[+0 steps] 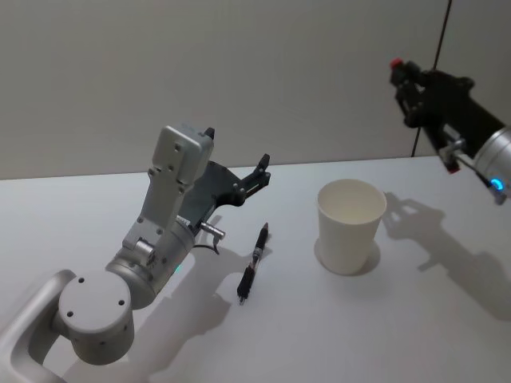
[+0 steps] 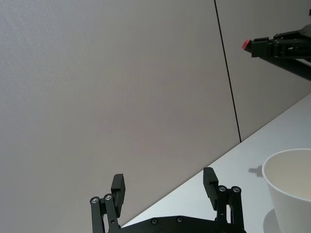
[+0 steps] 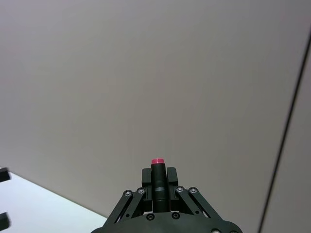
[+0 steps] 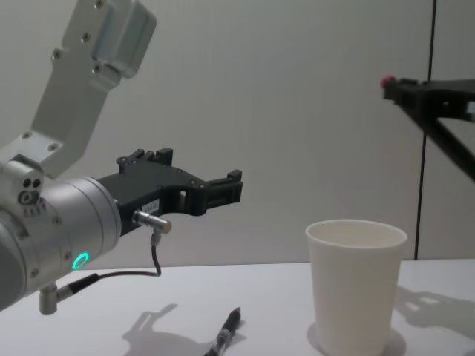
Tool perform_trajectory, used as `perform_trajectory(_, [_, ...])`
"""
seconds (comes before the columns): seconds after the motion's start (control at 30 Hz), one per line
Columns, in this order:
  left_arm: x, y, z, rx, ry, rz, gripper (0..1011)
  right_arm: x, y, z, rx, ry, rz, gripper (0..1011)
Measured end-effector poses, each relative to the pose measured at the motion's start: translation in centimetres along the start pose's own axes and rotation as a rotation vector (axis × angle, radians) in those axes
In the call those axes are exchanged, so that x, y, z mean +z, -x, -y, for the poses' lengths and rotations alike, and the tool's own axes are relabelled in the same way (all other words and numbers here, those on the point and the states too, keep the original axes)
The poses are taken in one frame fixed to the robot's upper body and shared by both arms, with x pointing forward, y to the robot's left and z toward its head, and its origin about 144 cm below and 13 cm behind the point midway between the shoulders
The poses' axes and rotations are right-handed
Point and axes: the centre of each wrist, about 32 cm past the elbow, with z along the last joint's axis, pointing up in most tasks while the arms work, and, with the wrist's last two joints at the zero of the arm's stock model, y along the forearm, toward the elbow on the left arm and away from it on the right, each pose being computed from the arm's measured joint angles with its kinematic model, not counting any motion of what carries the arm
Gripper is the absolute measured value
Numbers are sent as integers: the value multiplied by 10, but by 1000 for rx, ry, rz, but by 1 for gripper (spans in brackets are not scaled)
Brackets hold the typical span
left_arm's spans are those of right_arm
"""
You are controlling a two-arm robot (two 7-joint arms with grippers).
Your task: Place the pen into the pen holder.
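Gaping left gripper (image 1: 237, 147) hovers; pen (image 1: 252, 263) lies at nine o'clock of pen holder (image 1: 349, 231). Right gripper (image 3: 158, 171) clamps a red-tipped cylinder (image 3: 157, 163).

We log pen holder (image 1: 350, 226) plain white, 3 o'clock of pen (image 1: 252, 263), black with paler band | left gripper (image 1: 236, 146) black, left arm (image 1: 172, 179) silver, teal light | right gripper (image 1: 405, 76) black, gripping black barrel (image 3: 157, 187), red cap | table (image 1: 415, 335) white | wall (image 1: 239, 64) pale grey
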Motion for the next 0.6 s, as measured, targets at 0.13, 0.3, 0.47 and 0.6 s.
perform_trajectory(0.13, [0,0,0,0,0,0,1001,-3,10,-5,40,-9,-11,175])
perform_trajectory(0.3, [0,0,0,0,0,0,1001,-6,22,-12,82,-27,-24,175])
perform_trajectory(0.47, [0,0,0,0,0,0,1001,-6,29,-18,100,-46,-31,175])
perform_trajectory(0.6, [0,0,0,0,0,0,1001,-7,34,-21,108,-59,-35,175])
